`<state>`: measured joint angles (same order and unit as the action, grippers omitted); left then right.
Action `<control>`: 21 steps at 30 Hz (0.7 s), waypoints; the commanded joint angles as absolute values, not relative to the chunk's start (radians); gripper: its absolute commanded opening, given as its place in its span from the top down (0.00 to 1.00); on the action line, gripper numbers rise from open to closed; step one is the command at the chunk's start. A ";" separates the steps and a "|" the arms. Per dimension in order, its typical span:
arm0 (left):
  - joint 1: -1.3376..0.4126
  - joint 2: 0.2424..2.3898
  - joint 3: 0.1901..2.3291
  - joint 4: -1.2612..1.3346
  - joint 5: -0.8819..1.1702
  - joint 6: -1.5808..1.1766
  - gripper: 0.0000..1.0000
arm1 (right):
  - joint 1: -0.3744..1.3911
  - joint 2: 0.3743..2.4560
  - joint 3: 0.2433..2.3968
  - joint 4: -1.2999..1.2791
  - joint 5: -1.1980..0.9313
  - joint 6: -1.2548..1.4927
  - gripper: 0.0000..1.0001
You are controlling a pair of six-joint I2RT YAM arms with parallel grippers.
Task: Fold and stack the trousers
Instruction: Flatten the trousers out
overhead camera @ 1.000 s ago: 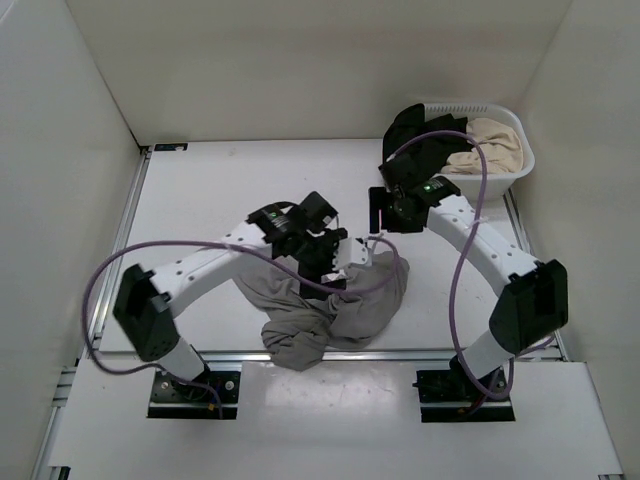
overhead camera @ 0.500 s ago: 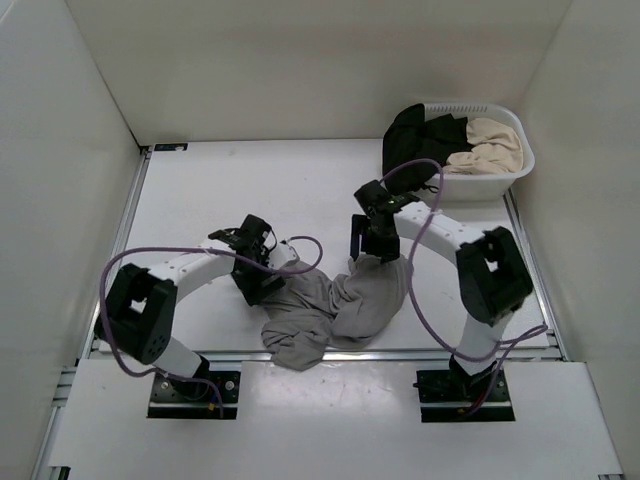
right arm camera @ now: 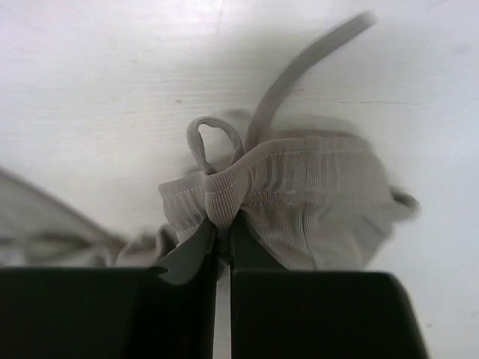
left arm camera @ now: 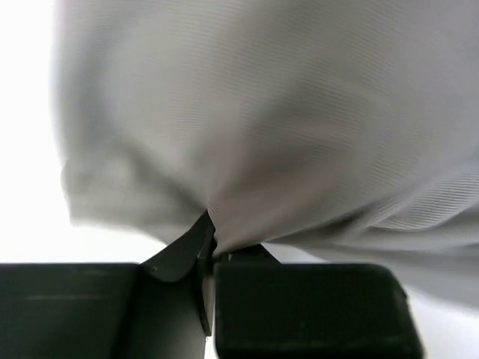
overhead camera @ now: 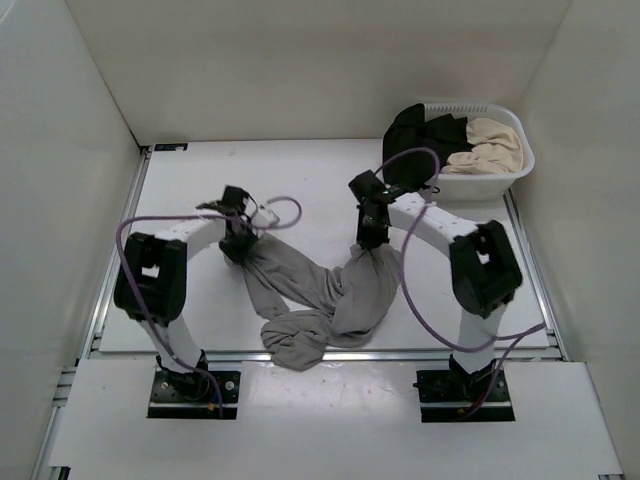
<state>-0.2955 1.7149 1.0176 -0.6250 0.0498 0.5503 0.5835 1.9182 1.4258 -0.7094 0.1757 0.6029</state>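
The grey trousers [overhead camera: 320, 300] lie crumpled near the table's front, drawn up in a V toward both arms. My left gripper [overhead camera: 240, 250] is shut on their left end; in the left wrist view the grey fabric [left arm camera: 269, 127] fills the frame above the pinching jaws [left arm camera: 213, 243]. My right gripper [overhead camera: 368, 238] is shut on the right end. The right wrist view shows the ribbed waistband [right arm camera: 299, 187] with its drawstring loop [right arm camera: 213, 142] bunched between the closed jaws [right arm camera: 224, 224].
A white laundry basket [overhead camera: 520, 160] at the back right holds a black garment [overhead camera: 420, 135] and a beige garment [overhead camera: 490, 140]. White walls close in the table on three sides. Purple cables loop from both arms.
Both grippers closed on the trousers. The left arm swung back and left, the right gripper came forward and then drew back, pulling the heap out into a V.
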 commanded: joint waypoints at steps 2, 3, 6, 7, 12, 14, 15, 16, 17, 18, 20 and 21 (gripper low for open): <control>-0.088 1.785 1.309 -0.640 0.005 0.551 0.86 | 0.583 1.539 1.390 -0.704 0.319 0.649 1.00; -0.043 1.804 1.428 -0.667 0.005 0.551 0.86 | 0.583 1.423 1.315 -0.704 0.381 0.661 1.00; -0.019 1.894 1.633 -0.750 -0.005 0.563 0.76 | 0.583 1.249 1.141 -0.756 0.419 0.692 1.00; -0.018 1.942 1.676 -0.776 -0.005 0.572 0.58 | 0.583 1.215 1.085 -0.765 0.429 0.712 1.00; -0.049 2.023 1.838 -0.962 -0.005 0.583 0.00 | 0.583 1.080 0.855 -0.793 0.446 0.822 0.45; -0.077 1.937 1.766 -0.991 0.055 0.620 0.00 | 0.574 1.024 0.801 -0.831 0.511 0.897 0.24; -0.092 1.889 1.712 -0.991 0.066 0.659 0.00 | 0.574 1.003 0.752 -0.831 0.520 0.920 0.22; -0.132 1.837 1.586 -0.991 0.075 0.684 0.00 | 0.574 0.982 0.732 -0.831 0.520 0.940 0.22; -0.155 1.785 1.524 -1.000 0.086 0.704 0.00 | 0.574 0.960 0.715 -0.831 0.529 0.959 0.20; -0.176 1.681 1.464 -1.009 0.098 0.716 0.00 | 0.574 0.919 0.700 -0.831 0.538 0.986 0.20; -0.251 1.588 1.306 -1.066 0.175 0.729 0.00 | 0.574 0.878 0.678 -0.798 0.554 1.011 0.19; -0.285 1.512 1.255 -1.092 0.201 0.729 0.00 | 0.574 0.877 0.663 -0.782 0.563 1.020 0.18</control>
<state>-0.1959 1.7290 1.3762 -0.9600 0.0750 0.6739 0.5755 0.9249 0.6678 -0.8291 0.4793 0.9237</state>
